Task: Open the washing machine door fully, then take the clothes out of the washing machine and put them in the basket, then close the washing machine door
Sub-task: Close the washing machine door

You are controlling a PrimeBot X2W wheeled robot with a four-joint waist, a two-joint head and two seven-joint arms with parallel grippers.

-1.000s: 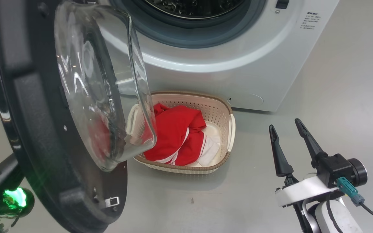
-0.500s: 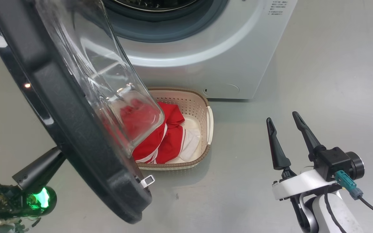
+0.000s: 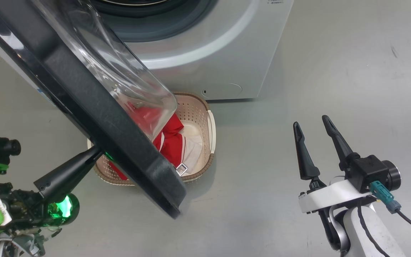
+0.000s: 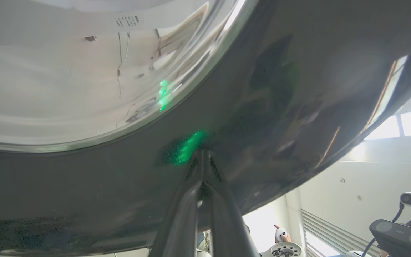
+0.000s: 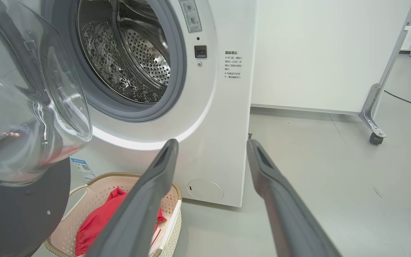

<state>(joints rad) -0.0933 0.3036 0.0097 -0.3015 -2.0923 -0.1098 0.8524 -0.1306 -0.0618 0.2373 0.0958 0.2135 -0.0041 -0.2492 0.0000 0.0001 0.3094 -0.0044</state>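
Observation:
The washing machine (image 3: pixel 205 53) stands with its drum (image 5: pixel 134 53) showing bare steel. Its black door (image 3: pixel 127 153), with the clear glass bowl (image 3: pixel 120 78), hangs half open across the basket (image 3: pixel 211 125). Red and white clothes (image 3: pixel 171 144) lie in the basket. My left gripper (image 3: pixel 96 151) is shut, its tips pressed against the door's glossy outer face (image 4: pixel 262 107); in the left wrist view the gripper (image 4: pixel 202 155) holds nothing. My right gripper (image 3: pixel 310 121) stands open and empty over the floor to the right of the basket; the right wrist view has this gripper (image 5: pixel 211 142) facing the machine (image 5: pixel 223 107).
Grey floor (image 3: pixel 334 71) spreads to the right of the machine. A white partition on a castor (image 5: pixel 375 137) stands behind, with a cable (image 5: pixel 409 101) on the floor. A person's hand (image 4: pixel 282 233) holding a small controller shows under the door.
The head camera has turned, shifting the machine leftward in view. The door has swung further over the basket towards the machine, with my shut left gripper following on its outer face. The right gripper stays open.

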